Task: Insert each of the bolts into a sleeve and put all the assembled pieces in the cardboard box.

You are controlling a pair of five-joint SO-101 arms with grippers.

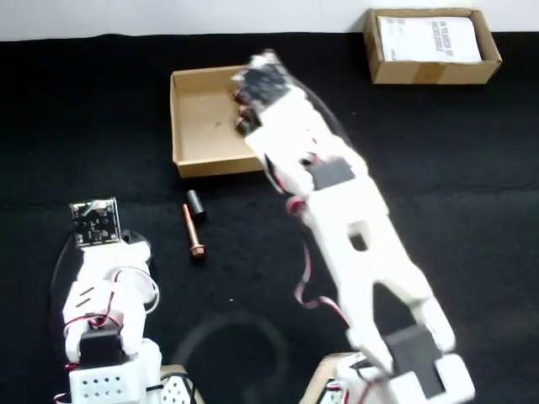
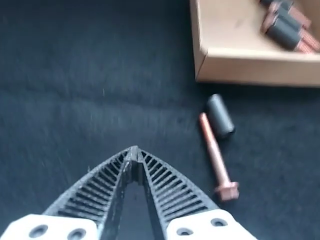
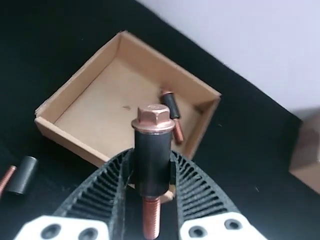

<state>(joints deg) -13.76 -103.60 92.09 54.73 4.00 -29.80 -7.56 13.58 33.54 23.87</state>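
- While the left gripper (image 2: 133, 152) sits pinched shut and empty, a loose bolt (image 2: 215, 155) and sleeve (image 2: 220, 115) lie side by side near the box.
- Right gripper (image 3: 150, 157) clamps an assembled piece (image 3: 153, 120) above the cardboard box (image 3: 165, 65). Judgement: release low, over bare floor, clear of the walls.
- Right arm (image 1: 337, 194) covers the box's right side from above, so the piece count inside is uncertain.

- You have one loose bolt (image 1: 192, 229) and one loose sleeve (image 1: 195, 204)
- You can count three assembled pieces (image 2: 286, 34) lying in the open cardboard box (image 1: 202, 126)
- One more, the held piece (image 3: 152, 142), sits in the right gripper (image 3: 150, 156), so four assembled
- Two boxes in all, with the second box (image 1: 429, 74) far right
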